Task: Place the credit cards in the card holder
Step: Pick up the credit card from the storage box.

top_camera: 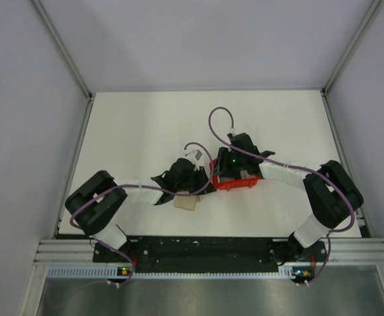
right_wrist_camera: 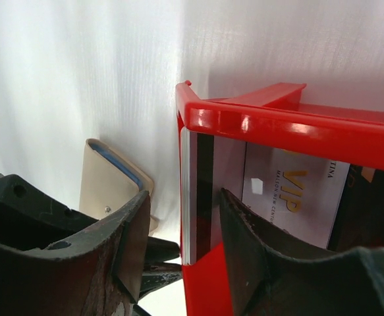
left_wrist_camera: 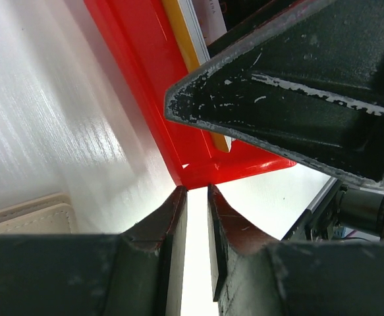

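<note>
Bright, even overhead light, soft shadows, blurry close foreground

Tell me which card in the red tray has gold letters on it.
The white card, printed VIP, in the red tray; the card beside it shows a black stripe instead.

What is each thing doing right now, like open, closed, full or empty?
Cards: standing on edge inside the red tray.
Red tray: upright, holding the cards.
Wallet: lying flat, blue edge peeking out.
Left gripper: open just a crack, empty.
Right gripper: open, straddling the cards and a tray wall.
</note>
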Motion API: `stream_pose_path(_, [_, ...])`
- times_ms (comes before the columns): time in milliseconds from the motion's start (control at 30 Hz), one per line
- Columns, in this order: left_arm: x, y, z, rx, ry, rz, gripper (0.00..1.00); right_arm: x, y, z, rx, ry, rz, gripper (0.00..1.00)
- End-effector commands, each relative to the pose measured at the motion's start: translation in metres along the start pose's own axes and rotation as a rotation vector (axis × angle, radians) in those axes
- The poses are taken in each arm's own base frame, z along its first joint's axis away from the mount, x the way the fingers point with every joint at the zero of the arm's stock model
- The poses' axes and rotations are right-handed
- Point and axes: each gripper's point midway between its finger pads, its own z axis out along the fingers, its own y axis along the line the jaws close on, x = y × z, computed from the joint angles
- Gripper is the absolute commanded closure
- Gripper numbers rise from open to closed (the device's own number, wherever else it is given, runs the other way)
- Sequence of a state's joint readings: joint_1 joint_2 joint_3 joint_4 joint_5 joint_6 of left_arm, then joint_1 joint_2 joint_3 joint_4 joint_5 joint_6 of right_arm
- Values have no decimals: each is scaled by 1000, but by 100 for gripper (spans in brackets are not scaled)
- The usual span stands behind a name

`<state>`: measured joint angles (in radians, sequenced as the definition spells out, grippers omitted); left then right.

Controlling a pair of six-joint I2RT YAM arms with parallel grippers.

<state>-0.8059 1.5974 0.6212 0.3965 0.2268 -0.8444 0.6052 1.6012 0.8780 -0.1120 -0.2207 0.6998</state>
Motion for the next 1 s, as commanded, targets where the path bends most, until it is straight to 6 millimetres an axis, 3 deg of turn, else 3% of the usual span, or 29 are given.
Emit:
stream_pose_path(0, [-11,-18,5,53,-33,17,78,-22,28,-13,-87,-73,-29,55])
stream_pose_path(533, [-9,-21,5,61,-29,21,79,-29,29,-22,-68,-98,-60,62])
stream_pose_path(967, [-9,-21,5,61,-27,26,79,-30,30,-25,-69,-99,-78,90])
